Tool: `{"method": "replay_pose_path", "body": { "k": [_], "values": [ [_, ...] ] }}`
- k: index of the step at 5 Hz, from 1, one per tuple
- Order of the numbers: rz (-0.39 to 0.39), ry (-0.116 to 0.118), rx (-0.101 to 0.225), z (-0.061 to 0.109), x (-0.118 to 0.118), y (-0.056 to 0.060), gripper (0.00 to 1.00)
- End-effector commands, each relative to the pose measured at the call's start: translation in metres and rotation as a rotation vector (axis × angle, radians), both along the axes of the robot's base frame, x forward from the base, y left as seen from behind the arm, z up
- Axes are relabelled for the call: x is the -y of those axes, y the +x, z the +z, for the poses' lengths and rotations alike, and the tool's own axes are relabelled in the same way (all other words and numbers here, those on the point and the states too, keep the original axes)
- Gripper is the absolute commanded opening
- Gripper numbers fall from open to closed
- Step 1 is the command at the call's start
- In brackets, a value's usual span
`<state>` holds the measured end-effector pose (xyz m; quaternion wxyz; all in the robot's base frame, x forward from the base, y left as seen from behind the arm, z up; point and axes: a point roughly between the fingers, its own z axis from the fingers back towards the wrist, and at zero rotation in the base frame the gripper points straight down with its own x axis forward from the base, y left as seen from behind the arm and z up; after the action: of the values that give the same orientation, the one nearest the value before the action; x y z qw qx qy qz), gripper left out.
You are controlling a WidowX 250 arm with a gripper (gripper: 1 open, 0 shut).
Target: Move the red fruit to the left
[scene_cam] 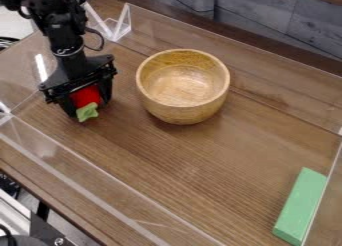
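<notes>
A: Obs. of gripper?
B: Fingers spread apart, released; they straddle the red fruit, one tip to each side. Whether they touch it, can't tell.
A: Fruit pos.?
B: On the wooden table, L part of the view, between the fingertips. Red body partly hidden by the gripper; green leafy end points toward the near edge of the view.
A: Rel. to bowl?
B: Wooden bowl is to the R of the fruit, w/ a gap of bare wood between. Bowl upright, round, light brown, near the upper mid. of the view. Nothing seen inside.
A: Other obj.?
B: Long flat green block, lower R, lying at a slight slant, well apart from both fruit & bowl.
A: Arm?
B: Black, enters from the upper L, reaching down to the table. Cables etc. visible at the L edge, lower corner incl.
</notes>
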<state>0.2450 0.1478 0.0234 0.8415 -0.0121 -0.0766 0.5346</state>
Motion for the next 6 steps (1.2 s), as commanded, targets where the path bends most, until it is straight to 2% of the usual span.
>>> {"method": "replay_pose_path", "body": {
  "k": [1, 2, 4, 5, 6],
  "values": [
    [0.012, -0.008, 0.021, 0.009, -0.015, 0.015, 0.0],
    [0.032, -0.025, 0.004, 0.008, -0.025, 0.017, 1.0],
    [0.024, -0.022, 0.035, 0.027, -0.021, 0.03, 1.0],
    [0.01, -0.019, 0.046, 0.046, -0.009, 0.023, 1.0],
    [0.003, 0.0, 0.044, 0.041, -0.003, 0.012, 0.0]
  ]
}}
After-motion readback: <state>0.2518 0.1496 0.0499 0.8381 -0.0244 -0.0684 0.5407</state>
